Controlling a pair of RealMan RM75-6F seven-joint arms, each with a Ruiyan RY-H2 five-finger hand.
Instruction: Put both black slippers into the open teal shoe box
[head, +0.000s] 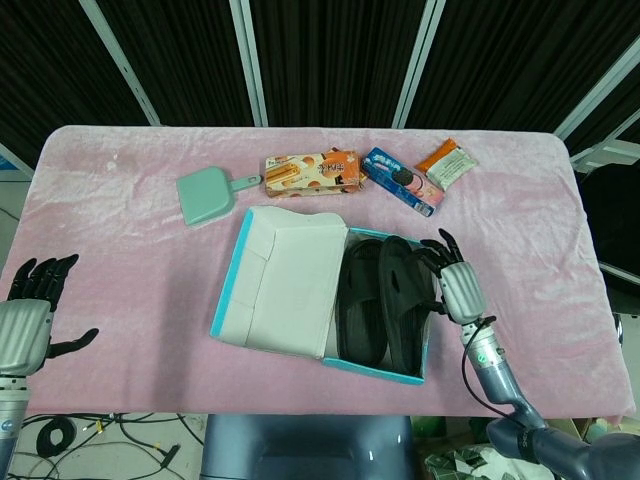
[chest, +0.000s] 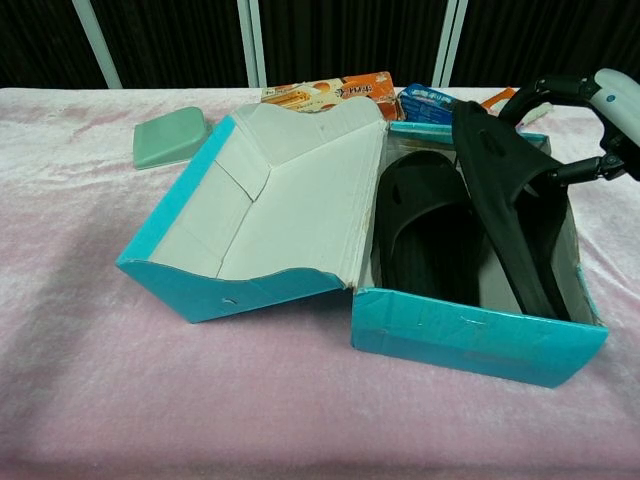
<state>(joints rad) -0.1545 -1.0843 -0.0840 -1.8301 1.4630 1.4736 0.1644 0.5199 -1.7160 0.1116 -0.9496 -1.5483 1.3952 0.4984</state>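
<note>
— Pink cloth is spread over the whole table, with black panels behind it. What is seen at the far left of the teal shoe box?

— Well left of the box, at the table's near edge, the left hand is held with its fingers spread apart and nothing in them. It appears to be parked clear of the work.

— And beyond the box?

— Past its far-left corner a pale green dustpan is laid; a row of snack packets is lined up behind the box, kept away from the opening.

— Why is the lid thrown left?

— The lid is folded open to the left, so the compartment is left free from above. One black slipper is laid flat on the box floor against the lid side.

— And the second?

— The second slipper is held tilted in the right half of the box, its lower end down inside, its upper end pinched by the fingers of the right hand just beside the box's right wall. It is judged that this slant is kept so the sole can be lowered flat beside its mate.
</note>
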